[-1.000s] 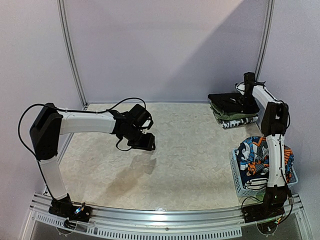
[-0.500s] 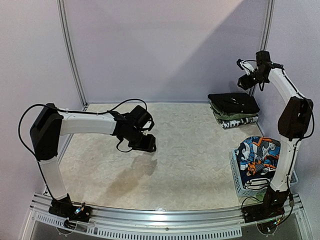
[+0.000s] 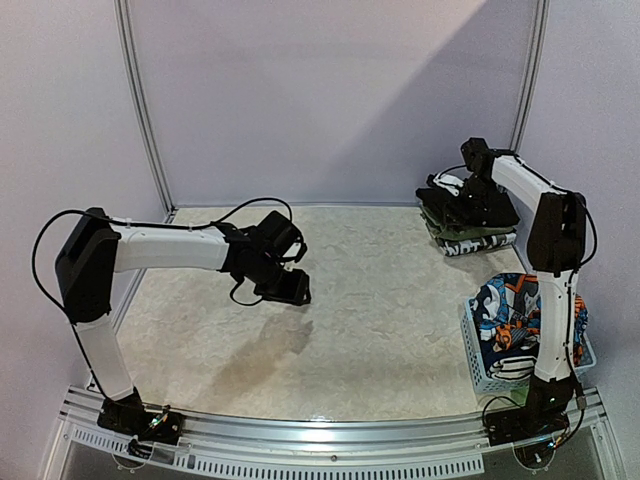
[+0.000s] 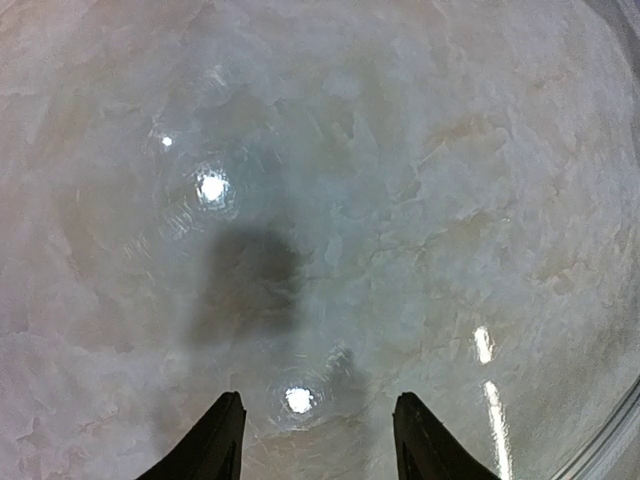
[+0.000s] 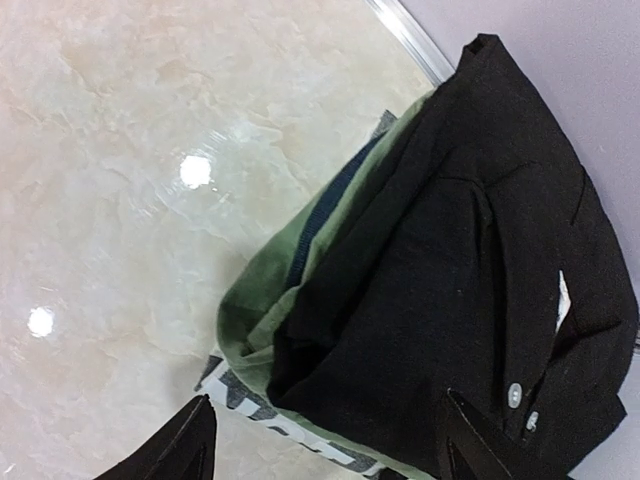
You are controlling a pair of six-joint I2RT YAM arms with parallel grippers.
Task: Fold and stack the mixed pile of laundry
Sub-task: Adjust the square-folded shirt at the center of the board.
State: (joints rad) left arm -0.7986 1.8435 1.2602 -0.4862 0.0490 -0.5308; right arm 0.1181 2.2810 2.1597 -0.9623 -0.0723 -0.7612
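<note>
The left gripper [image 3: 289, 289] was held above the left half of the table [image 3: 380, 320], its fingers parted and nothing between them; in the left wrist view only the two dark fingertips [image 4: 222, 440] and bare marbled surface were seen.

At the far right corner of the table a folded stack was found. A plain black garment [image 5: 450, 280] lay on top, with two pale buttons [image 5: 514, 393] near one edge. Under it an olive-green cloth [image 5: 262, 295] was folded, and at the bottom a black-and-white printed piece [image 5: 240, 400] showed only as a narrow strip, with large white letters on black. The right gripper [image 3: 448, 188] was set at the left edge of this stack with its jaws spread wide, one finger to either side of the stack's corner. The fingers were cut off by the frame of the right wrist view, so contact with the cloth could not be judged.

At the near right edge an orange-blue-white cartoon-print garment [image 3: 508, 312] was heaped in a pale blue basket [image 3: 478, 368], partly covered by the right arm.
</note>
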